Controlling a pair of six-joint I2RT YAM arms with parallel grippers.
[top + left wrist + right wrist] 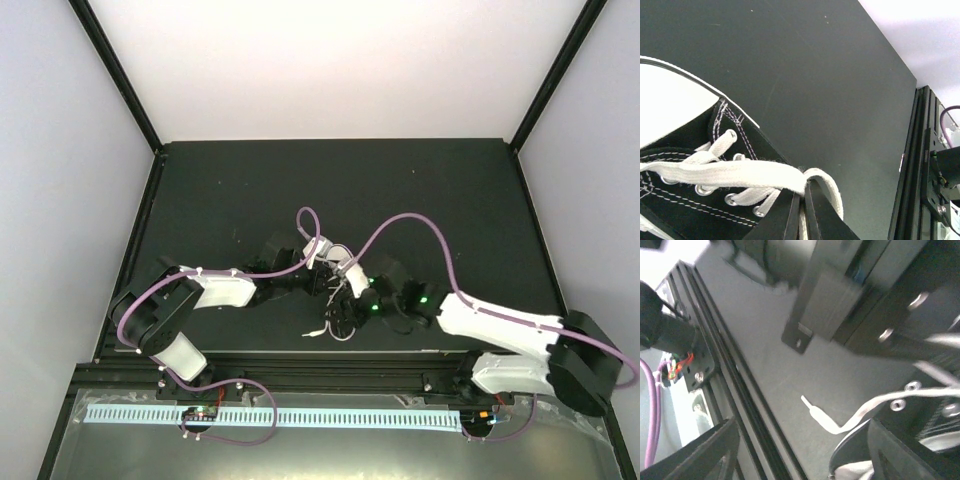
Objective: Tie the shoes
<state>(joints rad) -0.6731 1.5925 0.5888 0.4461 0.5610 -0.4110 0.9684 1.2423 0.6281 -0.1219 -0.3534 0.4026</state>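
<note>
Sneaker (345,310) of black canvas lies near the front middle of the dark counter (250,190), just behind the black rail (300,365) at the counter's near edge. The left arm (225,290) reaches in from the left and the right arm (500,322) from the right, each trailing a purple cable (420,225), and their tips meet over the shoe.

The left wrist view shows the sneaker's white rubber (665,100), a row of metal eyelets (704,190) and flat white laces (740,172) crossing the black upper. The left end effector (802,212) is all but closed. Its black fingers (785,217) pinch a lace just where it bends into a small loop (832,192).

The right end effector (802,440) has its fingers far apart and grips nothing. The sneaker's edge and a strand of lace lie near its right finger. A loose lace end (812,410) rests flat on the counter, its tip pointing toward the rail
</note>
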